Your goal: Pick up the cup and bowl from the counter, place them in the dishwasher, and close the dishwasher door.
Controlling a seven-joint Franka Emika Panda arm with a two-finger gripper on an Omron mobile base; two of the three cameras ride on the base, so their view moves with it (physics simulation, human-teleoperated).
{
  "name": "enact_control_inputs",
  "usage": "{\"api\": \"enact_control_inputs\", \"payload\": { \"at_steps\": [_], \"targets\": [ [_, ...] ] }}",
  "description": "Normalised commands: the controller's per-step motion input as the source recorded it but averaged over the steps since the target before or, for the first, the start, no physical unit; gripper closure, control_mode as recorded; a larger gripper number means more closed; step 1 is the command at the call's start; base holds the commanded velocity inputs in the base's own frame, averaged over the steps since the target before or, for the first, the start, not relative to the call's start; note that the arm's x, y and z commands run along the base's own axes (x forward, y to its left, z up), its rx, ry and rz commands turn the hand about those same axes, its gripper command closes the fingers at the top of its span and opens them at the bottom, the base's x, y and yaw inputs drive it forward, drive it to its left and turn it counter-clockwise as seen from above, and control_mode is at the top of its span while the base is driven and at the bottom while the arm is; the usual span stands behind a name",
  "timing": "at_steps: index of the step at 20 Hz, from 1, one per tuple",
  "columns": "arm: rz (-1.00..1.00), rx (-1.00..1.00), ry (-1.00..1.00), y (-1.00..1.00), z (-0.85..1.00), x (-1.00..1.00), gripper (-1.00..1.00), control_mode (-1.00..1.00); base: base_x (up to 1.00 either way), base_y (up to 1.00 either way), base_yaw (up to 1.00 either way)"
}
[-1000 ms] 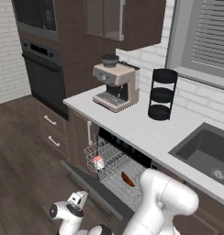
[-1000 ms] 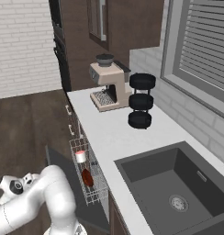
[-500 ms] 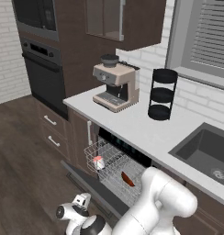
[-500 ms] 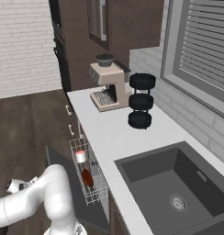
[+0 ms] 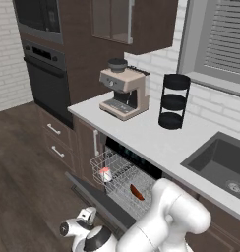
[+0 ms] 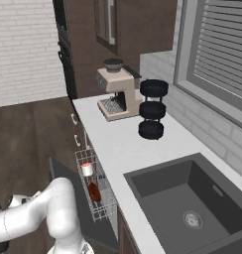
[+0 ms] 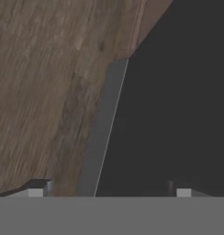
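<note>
Above the wood floor (image 7: 45, 82) the door (image 7: 178, 105) hangs down – cup (image 5: 105, 174) and bowl (image 5: 136, 192) racked, jaws wide apart at its edge, ready to lift.

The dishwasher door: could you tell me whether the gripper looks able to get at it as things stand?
Probably yes. The open gripper hangs low by the dishwasher door, straddling its edge in the hand view, with nothing between them. The door lies open under the rack.

cup (image 5: 105, 174) and bowl (image 5: 136, 192) in dishwasher (image 5: 123, 183) rack, door lowered
</note>
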Motion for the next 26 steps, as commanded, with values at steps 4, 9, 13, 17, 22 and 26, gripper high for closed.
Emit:
{"api": "enact_control_inputs", "payload": {
  "at_steps": [4,9,13,17,22,26],
  "targets": [
    [-0.03,-0.1,-0.2,-0.47,-0.64,0.51,-1.0,-1.0,0.0,0.0,0.0],
    [-0.08,-0.12,-0.26,-0.94,-0.52,0.84,-1.0,-1.0,0.0,0.0,0.0],
    [-0.1,-0.13,-0.18,-0.96,-0.52,1.0,-1.0,-1.0,0.0,0.0,0.0],
    [-0.14,-0.13,-0.18,-0.99,-0.32,0.94,-1.0,-1.0,0.0,0.0,0.0],
    [-0.13,-0.11,-0.13,-1.0,-0.18,0.86,-1.0,-1.0,0.0,0.0,0.0],
    [-0.11,-0.14,-0.11,-1.0,-0.16,0.88,-1.0,-1.0,0.0,0.0,0.0]
  ]
}}
